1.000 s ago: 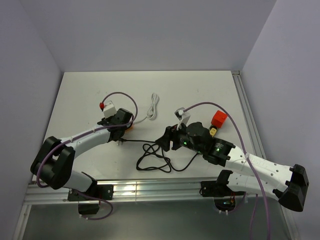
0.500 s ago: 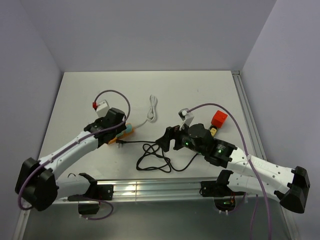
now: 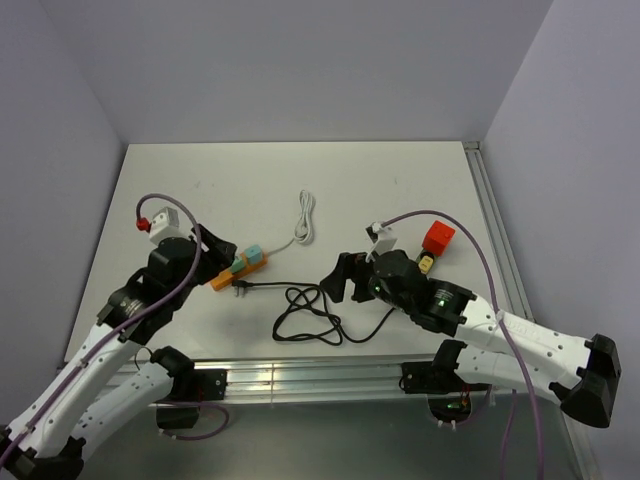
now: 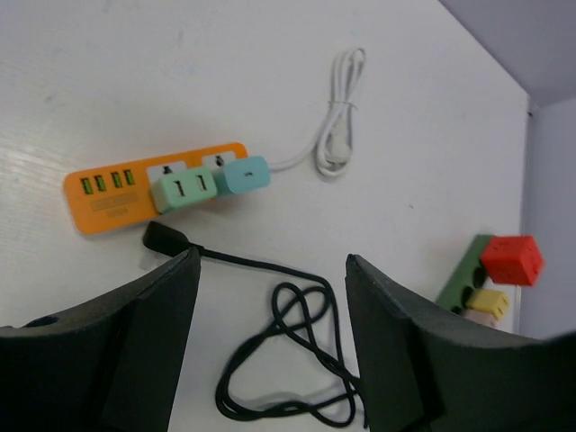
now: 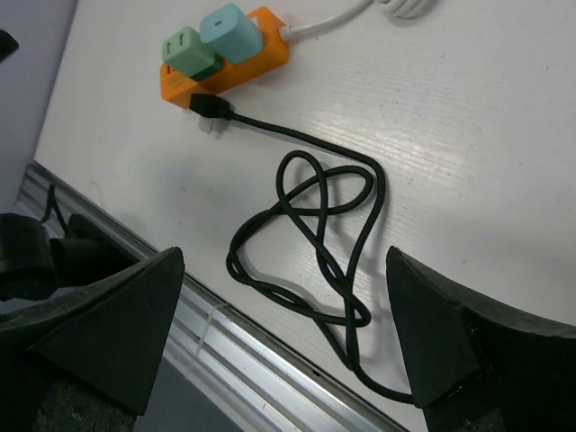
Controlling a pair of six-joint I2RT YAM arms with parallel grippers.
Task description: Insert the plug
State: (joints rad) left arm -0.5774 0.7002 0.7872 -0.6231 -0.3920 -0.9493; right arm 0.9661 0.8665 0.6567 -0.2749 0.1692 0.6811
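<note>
The orange power strip [image 3: 238, 270] [image 4: 135, 184] [image 5: 225, 63] lies on the white table with a green adapter [image 4: 184, 191] and a blue adapter [image 4: 243, 175] plugged in. The black plug [image 3: 243, 284] [image 4: 165, 238] [image 5: 209, 106] lies flat beside the strip's near edge, in no socket. Its black cable [image 3: 310, 315] [image 5: 315, 243] coils toward the right arm. My left gripper [image 3: 213, 252] [image 4: 272, 270] hangs open to the left of the strip, holding nothing. My right gripper [image 3: 335, 278] [image 5: 283, 270] stands wide open above the coil, empty.
A bundled white cable [image 3: 305, 215] [image 4: 337, 117] runs from the end of the power strip toward the back. A red cube [image 3: 437, 237] [image 4: 511, 259] and a yellow plug [image 4: 489, 301] sit on a green strip at the right. A metal rail [image 5: 270, 360] edges the table's near side.
My left arm has pulled back to the left off the power strip and its jaws have opened. The right gripper has opened wider and drawn slightly right. The plug has stayed put.
</note>
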